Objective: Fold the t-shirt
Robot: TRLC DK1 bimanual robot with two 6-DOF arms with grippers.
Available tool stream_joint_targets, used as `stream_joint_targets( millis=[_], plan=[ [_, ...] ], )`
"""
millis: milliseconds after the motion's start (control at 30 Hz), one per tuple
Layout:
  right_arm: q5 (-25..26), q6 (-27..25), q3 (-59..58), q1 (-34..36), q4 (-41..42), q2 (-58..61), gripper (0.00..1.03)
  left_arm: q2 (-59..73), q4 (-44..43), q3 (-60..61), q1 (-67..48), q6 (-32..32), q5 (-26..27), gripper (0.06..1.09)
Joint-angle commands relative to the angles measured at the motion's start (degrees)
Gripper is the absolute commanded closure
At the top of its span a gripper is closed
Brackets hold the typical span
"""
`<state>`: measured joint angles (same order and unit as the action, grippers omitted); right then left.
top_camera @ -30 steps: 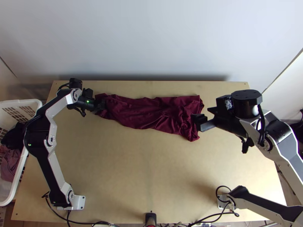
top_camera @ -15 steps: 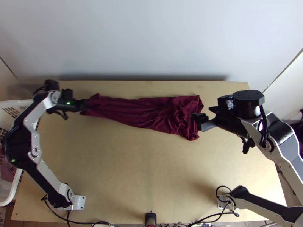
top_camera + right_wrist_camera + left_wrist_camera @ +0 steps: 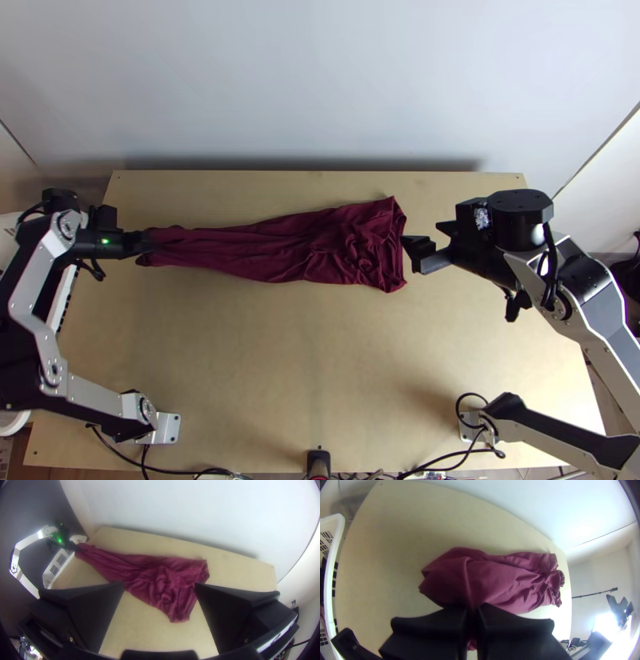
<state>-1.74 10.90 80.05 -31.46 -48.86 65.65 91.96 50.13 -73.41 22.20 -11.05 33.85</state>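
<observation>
The t-shirt (image 3: 320, 248) lies lengthwise across the far half of the surface (image 3: 304, 376), bunched narrow at the end by the left tool (image 3: 144, 242) and wide, with rumpled layers, at the end by the right tool (image 3: 424, 238). The left tool grips the narrow end, the cloth gathered into a pleat between its fingers. The right tool has its fingers spread apart with nothing between them, just beside the wide end; I can't tell whether one brushes the edge.

The step in hand looks like straightening the shirt before a proper fold. To do it well, keep the pull from the left low and gentle, because nothing pins the wide end and a hard tug would likely slide the whole shirt instead of smoothing it. Better to have the right tool take a corner of the wide end first, then draw the two ends apart evenly until the creases run flat. The knot of folds in the middle of the wide end probably needs teasing out by itself, as tension along the length alone may only sharpen it. The gathered grip also pinches the narrow end, so setting it down and regripping nearer a corner should help it spread. Mind the basket (image 3: 330, 590) too, and stop the pull before the cloth nears the surface's edge
</observation>
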Motion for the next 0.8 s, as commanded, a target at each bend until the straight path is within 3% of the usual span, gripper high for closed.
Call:
stream_joint_targets(
  millis=[0,433,767],
  plan=[
    [0.0,0.2,-1.2,-0.1,0.7,-0.9,0.05,-5.5,5.9,-4.2,-3.6,-0.9,-0.6,1.05],
    [0.0,0.6,-3.3,0.5,1.0,-3.4,0.05,8.8,7.8,-31.7,-33.4,10.1,-11.8,1.05],
    [-0.1,1.0,-8.9,2.9,3.0,-6.7,0.05,23.3,10.7,-48.5,-53.0,14.9,-15.5,1.05]
  ],
)
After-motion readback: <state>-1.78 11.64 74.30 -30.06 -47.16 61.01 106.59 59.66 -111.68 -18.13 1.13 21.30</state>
